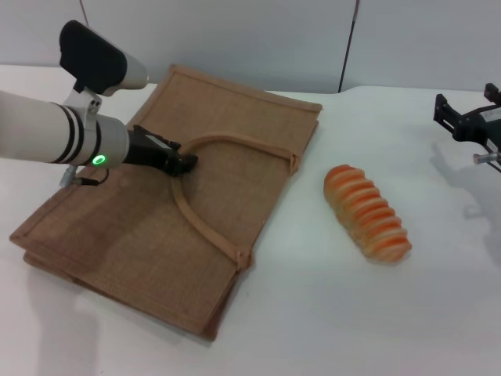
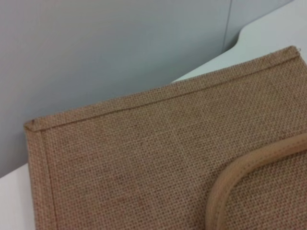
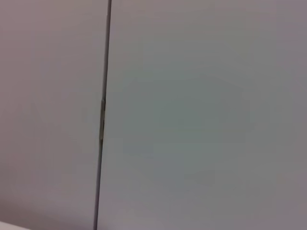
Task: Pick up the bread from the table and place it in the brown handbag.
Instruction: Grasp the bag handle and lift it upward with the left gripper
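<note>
The left gripper (image 1: 182, 163) sits low on the bag (image 1: 117, 227), its dark fingertips right at the arched handle (image 1: 205, 227) near the top of the loop; from the head view the fingers look closed on or pressed against the strap, but I cannot tell for sure whether they actually pinch it. The left wrist view shows only woven jute, a trimmed edge and a bend of the handle just ahead of the tool, no fingers. The bag lies flat on the table (image 1: 313, 313) with its mouth shut, so the step in hand appears to be taking the upper handle to lift the top panel and open a gap. To do that well, the grip should catch only the upper strap, not both, and the lift should go up and slightly back toward the arm so the mouth faces the bread (image 1: 368, 213), which lies well off to the gripper's far side, beyond the bag's edge, untouched. The right gripper (image 1: 470, 125) hovers farther out past the loaf, apart from it; it is open. A slow lift would keep the light bag from sliding
</note>
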Controlling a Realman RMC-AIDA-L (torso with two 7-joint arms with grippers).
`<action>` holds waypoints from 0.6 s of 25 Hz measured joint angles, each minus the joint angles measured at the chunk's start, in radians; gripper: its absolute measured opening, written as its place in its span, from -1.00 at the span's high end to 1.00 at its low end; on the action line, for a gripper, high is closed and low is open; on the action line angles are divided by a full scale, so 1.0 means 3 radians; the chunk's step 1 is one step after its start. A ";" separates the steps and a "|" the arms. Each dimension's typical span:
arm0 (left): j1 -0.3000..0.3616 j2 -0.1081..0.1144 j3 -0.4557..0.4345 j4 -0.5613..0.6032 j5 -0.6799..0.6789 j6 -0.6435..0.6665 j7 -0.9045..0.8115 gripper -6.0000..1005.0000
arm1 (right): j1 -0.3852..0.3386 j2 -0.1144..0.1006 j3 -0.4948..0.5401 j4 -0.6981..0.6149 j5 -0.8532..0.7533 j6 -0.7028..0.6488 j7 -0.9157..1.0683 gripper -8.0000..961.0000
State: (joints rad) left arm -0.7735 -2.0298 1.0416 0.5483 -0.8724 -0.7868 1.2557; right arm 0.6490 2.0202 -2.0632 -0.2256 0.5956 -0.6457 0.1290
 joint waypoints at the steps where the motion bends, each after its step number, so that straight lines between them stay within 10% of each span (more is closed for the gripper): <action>1: -0.0006 -0.0001 0.0000 -0.0009 -0.0003 0.0001 0.0012 0.22 | 0.0000 0.0000 0.0000 0.0000 0.0001 0.0000 0.0011 -0.80; 9: -0.0006 -0.0009 -0.0017 -0.0018 -0.0022 0.0037 0.0026 0.21 | 0.0008 0.0000 0.0000 0.0000 0.0004 0.0005 0.0028 -0.80; 15: 0.0008 -0.0010 -0.0013 -0.0005 -0.0027 0.0110 0.0025 0.60 | 0.0010 0.0000 0.0000 0.0000 0.0004 0.0005 0.0029 -0.80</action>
State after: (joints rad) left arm -0.7712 -2.0328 1.0377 0.5469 -0.8806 -0.7536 1.2632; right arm 0.6519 2.0203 -2.0632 -0.2255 0.5968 -0.6442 0.1378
